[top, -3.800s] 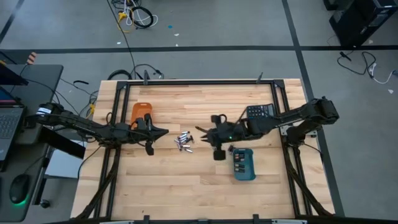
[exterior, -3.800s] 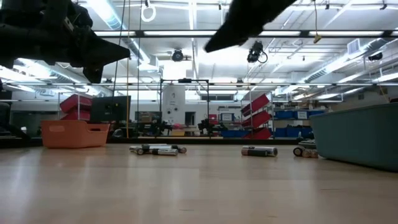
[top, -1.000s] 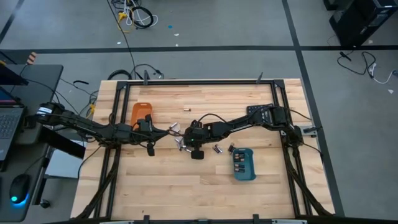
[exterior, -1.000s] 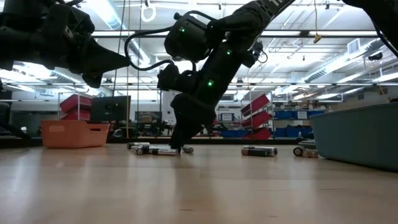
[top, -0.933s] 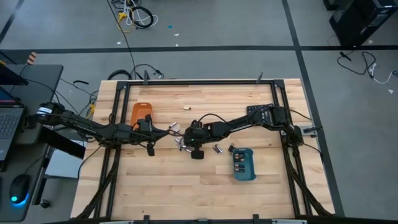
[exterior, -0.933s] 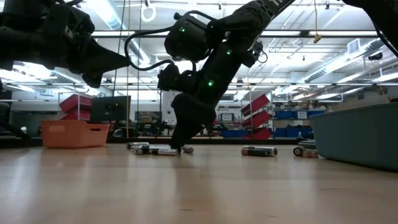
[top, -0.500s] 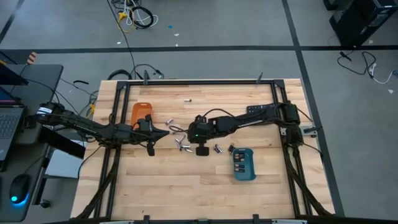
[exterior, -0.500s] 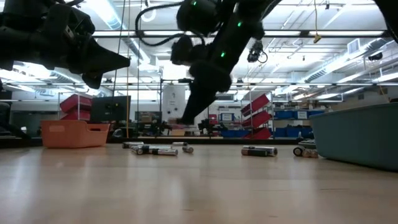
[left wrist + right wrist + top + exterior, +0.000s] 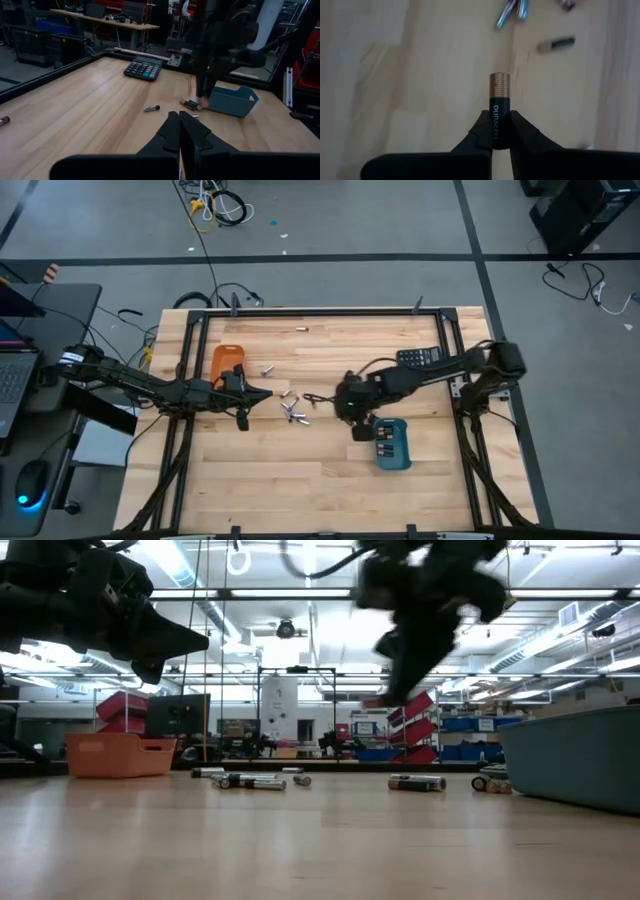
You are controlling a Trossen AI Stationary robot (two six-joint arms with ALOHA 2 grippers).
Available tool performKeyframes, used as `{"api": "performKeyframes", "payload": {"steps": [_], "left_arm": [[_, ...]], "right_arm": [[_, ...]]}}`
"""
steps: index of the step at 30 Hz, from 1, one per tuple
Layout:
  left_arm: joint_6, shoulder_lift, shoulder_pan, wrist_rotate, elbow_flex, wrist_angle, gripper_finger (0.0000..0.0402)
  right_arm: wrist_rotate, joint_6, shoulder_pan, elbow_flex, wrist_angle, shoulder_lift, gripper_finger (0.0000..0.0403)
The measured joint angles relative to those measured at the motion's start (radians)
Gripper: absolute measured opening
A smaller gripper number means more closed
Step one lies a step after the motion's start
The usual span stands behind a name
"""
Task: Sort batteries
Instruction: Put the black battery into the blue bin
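Observation:
Several small batteries (image 9: pixel 291 411) lie loose on the wooden table between the two arms, and one more (image 9: pixel 295 329) lies near the far edge. In the low view they show as a row (image 9: pixel 250 780). My right gripper (image 9: pixel 335 398) is above the table, just right of the pile and left of the blue tray (image 9: pixel 392 442), and is shut on a black battery with a copper end (image 9: pixel 499 107). My left gripper (image 9: pixel 262 392) hovers left of the pile with its fingers shut (image 9: pixel 179 132) and holds nothing. The orange tray (image 9: pixel 227 362) sits behind it. My right gripper pinches the battery between its two fingers (image 9: pixel 482 127) on the black body (image 9: pixel 499 125). The battery lies along the fingers, and its copper end (image 9: pixel 500 82) sticks out past the fingertips. It is lifted clear of the table.
A black calculator (image 9: pixel 418 360) lies at the far right of the table. The blue tray holds a few batteries. Two more batteries (image 9: pixel 371 423) lie beside its far left corner. Black frame rails run along the table edges. Bare wood fills the near half.
My right gripper has risen from the battery pile and swung toward the table's right, toward the blue tray, carrying a battery. The pile has scattered: one battery has rolled toward the far edge and another toward the orange tray.

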Motion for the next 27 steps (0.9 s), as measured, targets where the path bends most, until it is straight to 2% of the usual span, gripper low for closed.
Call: {"api": "performKeyframes", "payload": {"steps": [8, 14, 16, 21, 27], "left_arm": [[0.000, 0.000, 0.000, -0.022, 0.000, -0.001, 0.0000], [0.000, 0.000, 0.000, -0.037, 0.000, 0.000, 0.0000], [0.000, 0.000, 0.000, -0.040, 0.000, 0.000, 0.0000], [0.000, 0.000, 0.000, -0.047, 0.000, 0.000, 0.0000], [0.000, 0.000, 0.000, -0.049, 0.000, 0.000, 0.0000]], "right_arm": [[0.053, 0.170, 0.101, -0.235, 0.005, -0.230, 0.0023], [0.059, 0.326, 0.168, -0.371, -0.004, -0.342, 0.0023], [0.061, 0.374, 0.185, -0.401, -0.004, -0.367, 0.0024], [0.061, 0.482, 0.212, -0.449, 0.000, -0.410, 0.0057], [0.062, 0.571, 0.220, -0.454, -0.021, -0.415, 0.0084]]}}
